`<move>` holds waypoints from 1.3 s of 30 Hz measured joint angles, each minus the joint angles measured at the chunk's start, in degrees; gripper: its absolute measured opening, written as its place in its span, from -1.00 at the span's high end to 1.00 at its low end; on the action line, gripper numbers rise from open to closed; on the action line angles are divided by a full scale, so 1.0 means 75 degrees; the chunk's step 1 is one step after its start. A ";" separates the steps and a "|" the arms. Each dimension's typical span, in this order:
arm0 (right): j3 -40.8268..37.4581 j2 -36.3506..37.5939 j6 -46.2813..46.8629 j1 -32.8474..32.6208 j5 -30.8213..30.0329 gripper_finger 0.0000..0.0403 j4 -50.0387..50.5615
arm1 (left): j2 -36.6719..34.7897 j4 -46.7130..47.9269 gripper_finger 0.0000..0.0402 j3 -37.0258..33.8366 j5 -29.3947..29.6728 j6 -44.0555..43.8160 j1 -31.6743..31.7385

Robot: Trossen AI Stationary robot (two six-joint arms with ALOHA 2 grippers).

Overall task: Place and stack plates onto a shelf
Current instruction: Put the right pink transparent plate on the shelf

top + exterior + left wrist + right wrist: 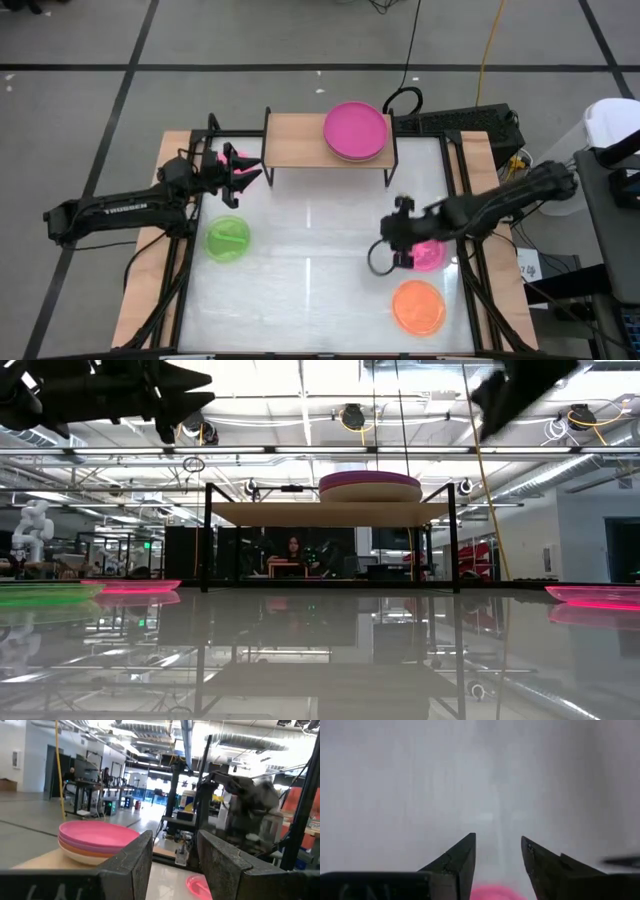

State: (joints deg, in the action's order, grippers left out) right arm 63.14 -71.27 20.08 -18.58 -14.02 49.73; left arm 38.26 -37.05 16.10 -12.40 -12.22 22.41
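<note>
A stack of large plates with a magenta one on top (pixel 356 131) sits on the right half of the light-wood shelf (pixel 295 145); the left wrist view shows the stack (pixel 97 840) too. On the white table lie a green plate (pixel 228 239), an orange plate (pixel 418 306) and two pink plates (pixel 222 157), (pixel 432 256). My left gripper (pixel 255 168) hovers open, raised off the table in front of the shelf's left end, beside the left pink plate. My right gripper (pixel 387 250) is open, pointing down just left of the right pink plate (pixel 495 894).
The shelf's left half is bare wood. Its thin black legs (pixel 208 540) stand on the table near the far edge. Wooden side rails (pixel 150 290) border the table. Cables and a black box (pixel 470 122) lie behind the shelf's right end.
</note>
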 joint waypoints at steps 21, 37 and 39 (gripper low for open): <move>-0.1184 -0.1919 0.4806 -0.0689 0.0859 0.31 0.0039 | -0.0003 0.0397 0.20 0.0000 0.0122 -0.0057 0.0000; -0.1222 -0.2232 0.5070 -0.0674 0.0472 0.31 0.0580 | -0.0002 0.0556 0.20 0.0003 0.0131 -0.0141 0.0000; -0.1222 -0.2231 0.5129 -0.0674 0.0471 0.31 0.0571 | -0.0003 0.0565 0.20 0.0003 0.0131 -0.0141 -0.0003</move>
State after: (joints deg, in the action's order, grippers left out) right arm 53.98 -88.01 58.55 -23.64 -10.49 54.02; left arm 38.24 -32.81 16.12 -11.42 -13.28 22.39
